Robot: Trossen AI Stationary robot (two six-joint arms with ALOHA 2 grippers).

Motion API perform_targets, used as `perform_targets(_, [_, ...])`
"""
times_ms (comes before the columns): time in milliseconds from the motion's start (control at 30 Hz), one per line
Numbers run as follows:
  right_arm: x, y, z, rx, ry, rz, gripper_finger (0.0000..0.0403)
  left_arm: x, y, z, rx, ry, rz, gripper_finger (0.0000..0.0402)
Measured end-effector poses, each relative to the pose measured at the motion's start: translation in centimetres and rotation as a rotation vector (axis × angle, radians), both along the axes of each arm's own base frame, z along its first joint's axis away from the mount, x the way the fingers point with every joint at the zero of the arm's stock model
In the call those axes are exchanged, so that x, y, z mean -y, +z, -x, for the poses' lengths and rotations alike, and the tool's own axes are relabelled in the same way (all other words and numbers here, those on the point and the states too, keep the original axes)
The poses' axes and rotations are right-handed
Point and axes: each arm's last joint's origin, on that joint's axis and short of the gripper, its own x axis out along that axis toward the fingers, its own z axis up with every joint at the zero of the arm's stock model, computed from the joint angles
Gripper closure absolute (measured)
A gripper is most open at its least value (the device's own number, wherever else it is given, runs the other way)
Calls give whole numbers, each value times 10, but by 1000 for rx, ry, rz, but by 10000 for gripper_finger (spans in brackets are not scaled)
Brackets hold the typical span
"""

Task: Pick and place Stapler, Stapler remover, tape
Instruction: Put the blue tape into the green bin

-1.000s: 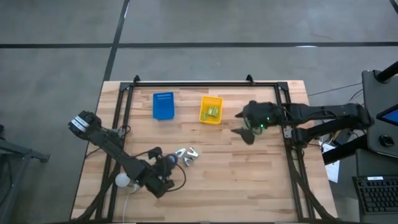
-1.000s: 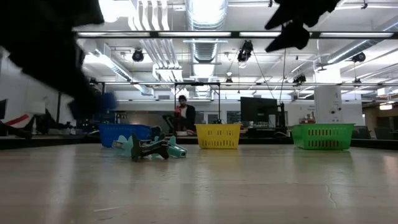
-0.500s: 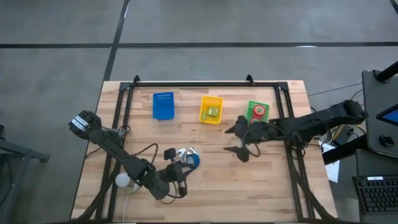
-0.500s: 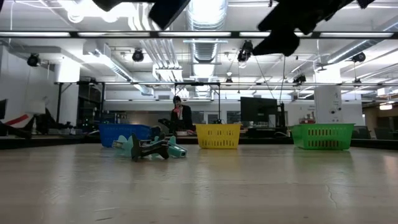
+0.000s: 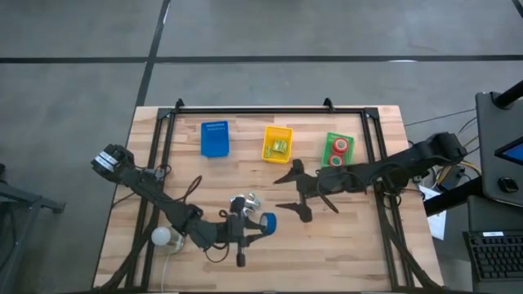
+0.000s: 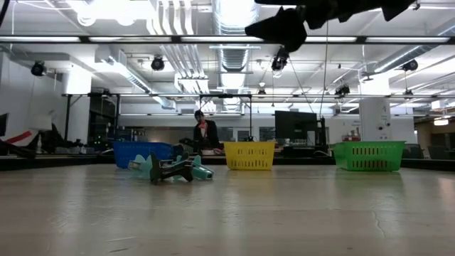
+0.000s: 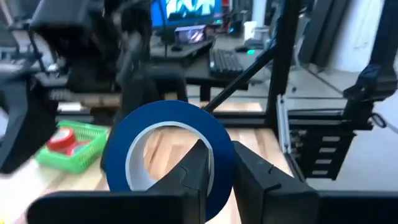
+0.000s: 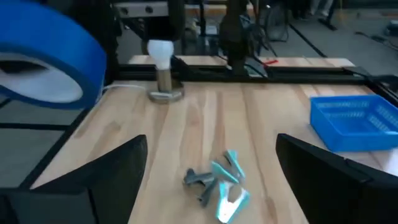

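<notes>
Two jaws of my left gripper (image 7: 214, 177) pinch the wall of the blue tape (image 7: 165, 152), held above the table's (image 5: 343, 245) near middle. Beyond it my right gripper (image 5: 290, 192) hovers wide open and empty. Staple removers (image 5: 243, 202) lie beside. Farther off, red tapes (image 5: 339, 148) sit in the green bin (image 5: 328, 140).

Overhead, table-level, two wrist views.

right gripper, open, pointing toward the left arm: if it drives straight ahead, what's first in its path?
Probably the blue tape roll shut in the left gripper. The right gripper points toward it, with the roll close ahead and off to one side. Depth is unclear; the stapler removers lie lower, on the table.
</notes>
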Motion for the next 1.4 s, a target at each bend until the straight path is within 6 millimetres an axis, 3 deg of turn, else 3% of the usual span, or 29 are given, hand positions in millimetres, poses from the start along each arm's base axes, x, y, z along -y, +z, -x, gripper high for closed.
perform_targets(600, [-34, 19, -3, 298, 155, 15, 125, -4, 22, 5, 117, -49, -54, 340])
perform_targets(1000, [-39, 10, -15, 347, 159, 9, 147, -6, 23, 3, 127, -39, -60, 339])
perform_targets(1400, [-39, 15, -13, 395, 157, 11, 180, -6, 21, 3, 112, -39, -70, 339])
